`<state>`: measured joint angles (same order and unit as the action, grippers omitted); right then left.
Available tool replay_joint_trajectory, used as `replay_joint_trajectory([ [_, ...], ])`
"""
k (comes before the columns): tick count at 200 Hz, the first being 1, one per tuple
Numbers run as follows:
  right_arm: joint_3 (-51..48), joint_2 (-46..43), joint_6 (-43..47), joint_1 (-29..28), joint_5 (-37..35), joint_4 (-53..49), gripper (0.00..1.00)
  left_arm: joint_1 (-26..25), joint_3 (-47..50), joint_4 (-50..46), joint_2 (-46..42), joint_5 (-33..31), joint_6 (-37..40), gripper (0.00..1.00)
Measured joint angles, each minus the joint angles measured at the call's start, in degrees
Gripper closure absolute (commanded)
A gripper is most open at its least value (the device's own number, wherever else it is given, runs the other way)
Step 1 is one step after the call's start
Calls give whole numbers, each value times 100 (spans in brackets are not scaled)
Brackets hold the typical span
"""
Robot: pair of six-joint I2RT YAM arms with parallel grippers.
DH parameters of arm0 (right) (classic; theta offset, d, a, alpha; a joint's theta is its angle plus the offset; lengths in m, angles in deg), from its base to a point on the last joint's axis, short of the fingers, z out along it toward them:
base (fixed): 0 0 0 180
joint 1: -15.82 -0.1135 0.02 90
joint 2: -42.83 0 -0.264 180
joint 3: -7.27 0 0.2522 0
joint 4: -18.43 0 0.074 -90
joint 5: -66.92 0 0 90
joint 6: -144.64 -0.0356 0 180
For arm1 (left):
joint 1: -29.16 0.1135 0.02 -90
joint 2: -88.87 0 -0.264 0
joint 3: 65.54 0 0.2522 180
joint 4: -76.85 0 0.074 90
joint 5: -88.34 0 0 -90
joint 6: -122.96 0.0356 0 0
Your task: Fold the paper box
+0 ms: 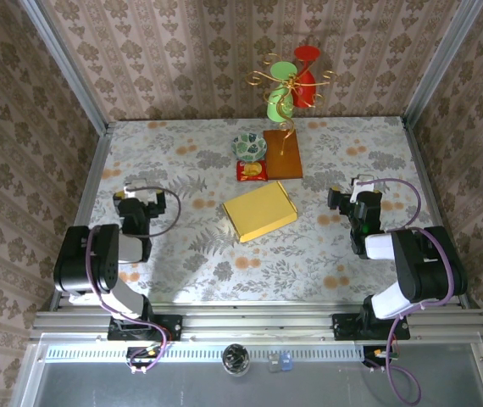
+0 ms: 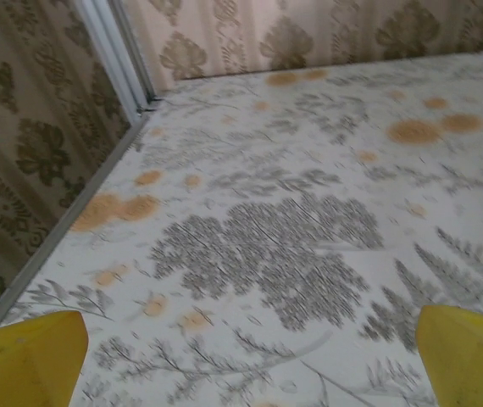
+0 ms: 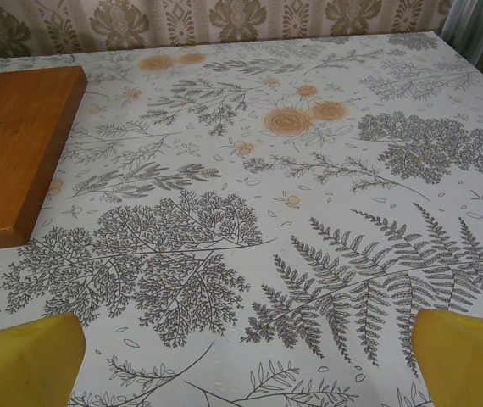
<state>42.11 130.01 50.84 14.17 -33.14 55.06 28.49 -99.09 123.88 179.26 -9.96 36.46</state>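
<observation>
Wide-spread yellow fingertips (image 2: 25, 360), empty: left gripper (image 1: 140, 197) at nine o'clock, right gripper (image 1: 356, 197) at three. Between them, at centre, paper box (image 1: 260, 211), seemingly already folded shut; arms parked apart, probably to clear it.
</observation>
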Motion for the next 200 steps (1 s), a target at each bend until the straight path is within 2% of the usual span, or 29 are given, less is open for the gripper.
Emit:
replay_joint_trajectory([
  [107, 61, 0, 0, -11, -7, -44, 0, -11, -13, -511, -59, 87, -136, 0],
  [200, 63, 0, 20, -85, -26, -48, 0, -11, -13, -533, -59, 87, -136, 0],
])
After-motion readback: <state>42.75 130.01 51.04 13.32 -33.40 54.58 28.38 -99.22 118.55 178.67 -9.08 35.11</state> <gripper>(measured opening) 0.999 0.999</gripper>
